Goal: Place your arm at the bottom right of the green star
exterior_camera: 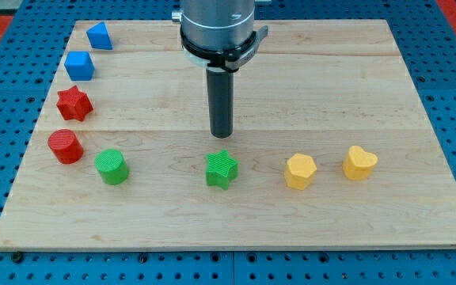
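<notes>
A blue pegboard bench [450,95] with rows of holes carries a pale wooden board [331,87] of joined planks. My tip [222,134], a dark smooth rod under a grey metal collar, touches and holds nothing. Just below it sits the ribbed green star [222,169]. Rightward lie a yellow hexagon [300,171] and yellow heart [359,162]. Leftward: green cylinder [112,166], red cylinder [65,146], red star [74,103], blue cube [79,65], blue wedge-like block [99,36]. No writing shows.

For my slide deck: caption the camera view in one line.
My tip stands just above the green star on the wooden board, not yet at its bottom right.
</notes>
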### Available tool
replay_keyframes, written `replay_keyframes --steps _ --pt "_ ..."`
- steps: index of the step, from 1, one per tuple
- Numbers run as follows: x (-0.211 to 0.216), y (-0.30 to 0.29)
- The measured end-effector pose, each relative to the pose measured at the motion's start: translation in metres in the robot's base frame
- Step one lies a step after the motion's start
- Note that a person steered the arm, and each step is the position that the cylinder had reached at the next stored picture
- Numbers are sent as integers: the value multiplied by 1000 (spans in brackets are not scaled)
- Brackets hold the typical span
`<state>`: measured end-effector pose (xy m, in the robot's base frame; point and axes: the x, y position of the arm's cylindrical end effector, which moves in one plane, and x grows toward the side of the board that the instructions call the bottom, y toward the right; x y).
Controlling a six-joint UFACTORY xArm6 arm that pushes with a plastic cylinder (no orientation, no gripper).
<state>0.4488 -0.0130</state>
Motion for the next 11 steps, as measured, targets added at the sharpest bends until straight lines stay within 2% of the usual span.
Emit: replay_keyframes --steps 1,2,3,4,5,6,7,8,9,10,11 --pt "0 0" --pt "-18 -1" --pt "-80 -19" --pt "-119 -35" --pt "-87 -58" --pt "-15 -48" --pt "7 19" --pt "42 43" --pt "96 48" --pt "104 12" --pt "14 36"
